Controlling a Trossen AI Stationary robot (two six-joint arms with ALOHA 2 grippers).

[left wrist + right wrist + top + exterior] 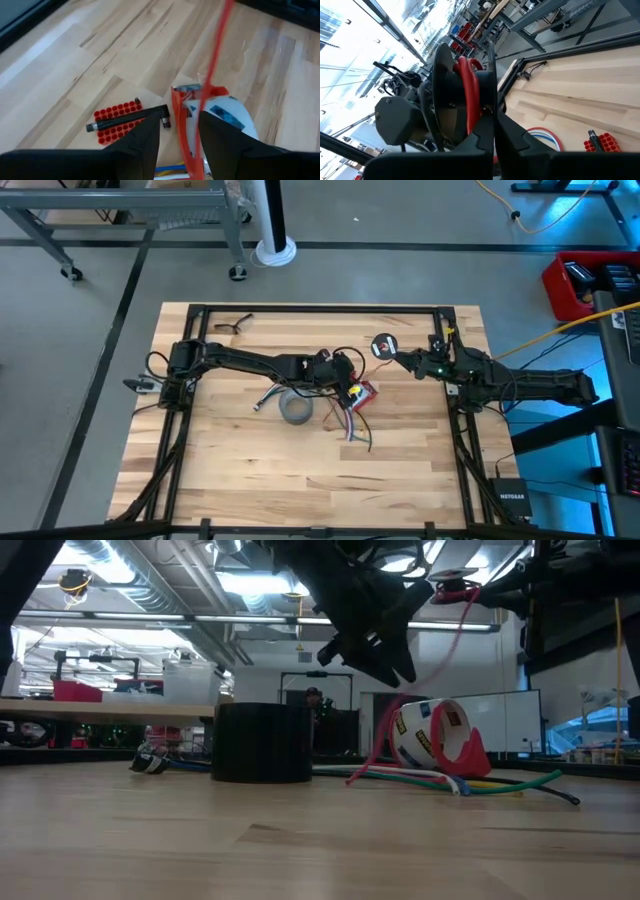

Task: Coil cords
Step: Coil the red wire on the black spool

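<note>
My right gripper (398, 353) is shut on a small black spool (383, 345) wound with thin red wire (467, 90), held high above the table at centre right. The red wire (400, 715) hangs from the spool (450, 580) in a slack curve down to the table. My left gripper (350, 372) hovers open above the table's middle. In the left wrist view the wire (217, 45) runs into the gap between its fingers (180, 135); I cannot tell whether it touches them. My right gripper pinches one flat round flange of the spool (490, 80) between its two fingers, at the flange's rim. The spool is lifted clear of the table, with the red wire wound around its core. My left gripper: I cannot tell whether it touches the wire.
A grey tape roll (296, 410) stands left of centre. A red tape dispenser (362, 393) lies under the left gripper, beside a red bit holder with a black tool (117, 122). Coloured cords (480, 783) lie near it. A cable (270, 398) and glasses (232, 326) lie farther left.
</note>
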